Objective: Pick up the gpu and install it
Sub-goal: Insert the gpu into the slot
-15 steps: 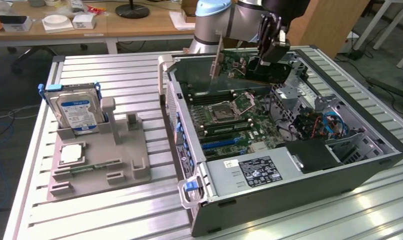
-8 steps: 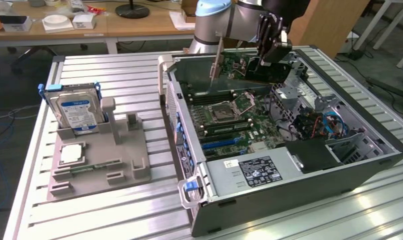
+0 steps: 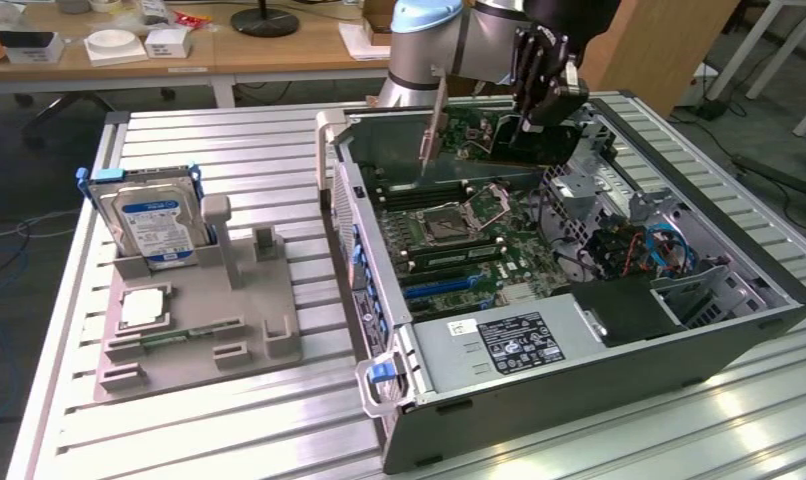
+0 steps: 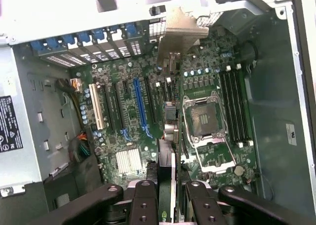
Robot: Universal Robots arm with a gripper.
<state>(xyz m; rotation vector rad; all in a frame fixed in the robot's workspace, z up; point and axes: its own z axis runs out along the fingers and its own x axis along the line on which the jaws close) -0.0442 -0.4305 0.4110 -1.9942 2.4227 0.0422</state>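
On the slatted metal table (image 3: 176, 130), the gripper (image 4: 171, 200) pinches the gpu (image 4: 181, 32) above the open computer case's (image 3: 577, 385) motherboard (image 3: 463, 245), card picked up, not yet seated.

The exterior view's upper edge cuts off the arm (image 3: 437, 40), and the gripper (image 3: 543, 105) clamped on the gpu (image 3: 510, 150) hides the card's upper part above the far corner of the computer case (image 3: 577, 400). In the wrist view the gpu (image 4: 169, 114) stands edge-on, faces unseen, its gripped end and the fingers (image 4: 145, 205) cut by the picture's edge. The print on the power supply label (image 3: 510, 338) is too small to read.
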